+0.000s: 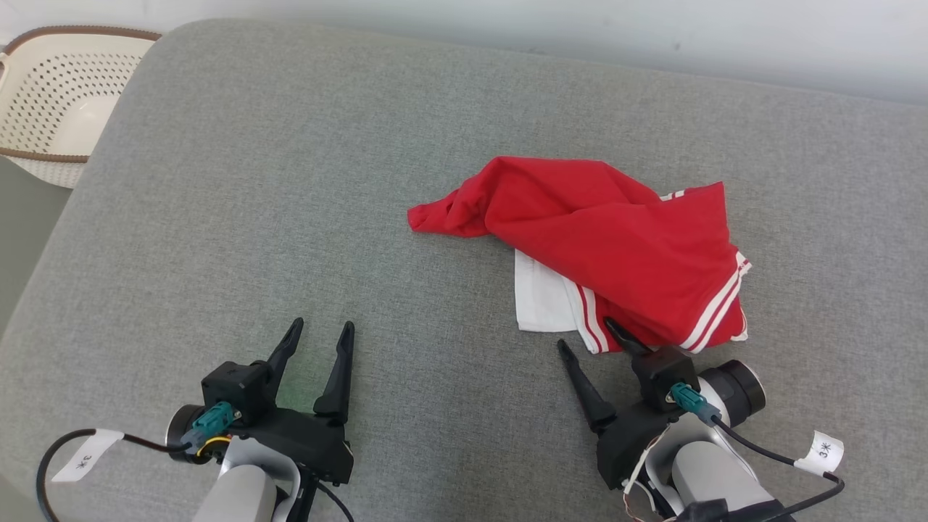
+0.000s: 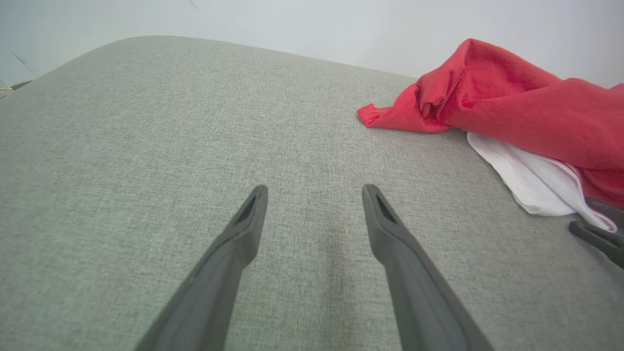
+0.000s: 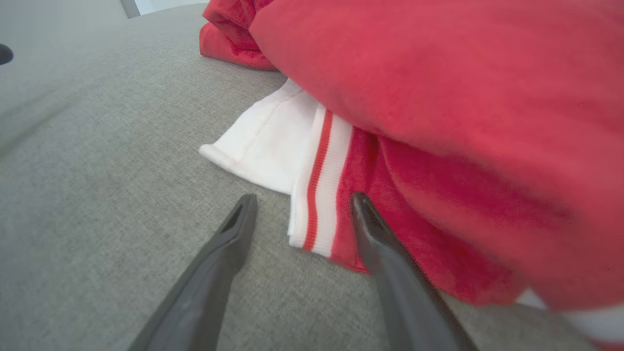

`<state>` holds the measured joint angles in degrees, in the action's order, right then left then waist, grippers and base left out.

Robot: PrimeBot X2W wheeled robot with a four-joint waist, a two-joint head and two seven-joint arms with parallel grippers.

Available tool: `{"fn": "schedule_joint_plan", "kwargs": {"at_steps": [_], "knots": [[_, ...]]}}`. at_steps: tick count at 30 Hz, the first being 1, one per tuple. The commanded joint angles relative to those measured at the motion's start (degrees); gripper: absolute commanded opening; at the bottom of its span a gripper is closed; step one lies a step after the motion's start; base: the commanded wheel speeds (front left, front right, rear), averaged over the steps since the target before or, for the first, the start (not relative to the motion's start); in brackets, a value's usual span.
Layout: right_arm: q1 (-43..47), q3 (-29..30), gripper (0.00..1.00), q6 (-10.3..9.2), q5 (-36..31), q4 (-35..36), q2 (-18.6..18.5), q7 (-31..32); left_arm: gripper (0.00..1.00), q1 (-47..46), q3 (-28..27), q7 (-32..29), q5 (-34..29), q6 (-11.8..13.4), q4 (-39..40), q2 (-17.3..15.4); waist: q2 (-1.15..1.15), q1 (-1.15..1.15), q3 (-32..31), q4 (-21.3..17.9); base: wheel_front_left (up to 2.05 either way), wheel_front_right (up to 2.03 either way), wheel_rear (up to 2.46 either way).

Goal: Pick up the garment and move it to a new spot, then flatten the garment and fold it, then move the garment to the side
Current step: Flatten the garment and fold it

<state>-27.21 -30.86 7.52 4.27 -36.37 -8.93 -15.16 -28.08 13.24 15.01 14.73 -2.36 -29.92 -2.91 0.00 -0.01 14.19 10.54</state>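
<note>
Both open, nothing held: left gripper (image 1: 322,324) and right gripper (image 1: 586,333), fingers spread wide. Crumpled red fabric garment (image 1: 616,246) with white striped trim and a white inner panel lies bunched on the grey upholstered cushion (image 1: 290,181), right of centre. Right gripper is at its near edge, striped hem between the two fingers. Contact with cloth: can't tell. Left gripper is low over bare cushion, well apart from garment. Cream perforated plastic basket (image 1: 58,94) sits far left, beside the cushion.
</note>
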Motion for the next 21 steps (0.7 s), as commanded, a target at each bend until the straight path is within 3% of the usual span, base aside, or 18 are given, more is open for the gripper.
{"fn": "schedule_joint_plan", "kwargs": {"at_steps": [1, 2, 3, 4, 9, 14, 21], "knots": [[-0.27, 1.57, 0.89, -0.07, -1.51, -2.09, 0.79, 0.08, 1.0, 1.24, 0.03, 0.22, 0.51, 0.3, -0.3, -0.03, 0.0, 0.01, 0.09, 0.35, 0.0, 0.0, 0.0], [-0.4, 2.2, 0.75, -0.07, -2.05, -2.78, 1.04, 0.12, 1.0, 1.22, 0.08, 0.22, 0.62, 0.35, -0.3, -0.02, 0.0, 0.01, 0.08, 0.4, 0.0, 0.0, 0.0], [-0.5, 2.67, 0.33, -0.06, -2.53, -3.38, 1.27, 0.13, 1.0, 1.23, 0.11, 0.22, 0.8, 0.29, -0.27, -0.02, 0.0, 0.01, 0.06, 0.41, 0.0, 0.0, 0.0], [-0.49, 3.12, 0.01, -0.06, -3.04, -3.9, 1.46, 0.19, 1.0, 1.26, 0.09, 0.22, 0.9, 0.34, -0.26, -0.03, 0.0, 0.01, 0.04, 0.37, 0.0, 0.0, 0.0], [-0.44, 4.63, 0.0, -0.04, -3.31, -3.9, 2.48, 0.21, 1.0, 1.53, -0.08, 0.22, 0.89, 0.12, -0.39, -0.03, 0.0, 0.01, -0.32, -0.4, 0.0, 0.0, 0.0], [0.09, 5.65, 0.0, -0.04, -1.25, 2.69, 2.09, 0.01, 1.0, 2.78, -0.35, 0.22, 0.24, 0.07, -0.31, -0.03, 0.0, 0.01, -2.23, -2.68, 0.0, 0.0, 0.0], [2.58, 6.64, 0.0, -0.04, 2.07, 17.46, -3.94, 0.0, 1.0, 4.72, -0.97, 0.22, -0.58, -0.05, -1.09, -0.05, 0.0, 0.01, -6.38, -7.5, 0.0, 0.0, 0.0]]}}
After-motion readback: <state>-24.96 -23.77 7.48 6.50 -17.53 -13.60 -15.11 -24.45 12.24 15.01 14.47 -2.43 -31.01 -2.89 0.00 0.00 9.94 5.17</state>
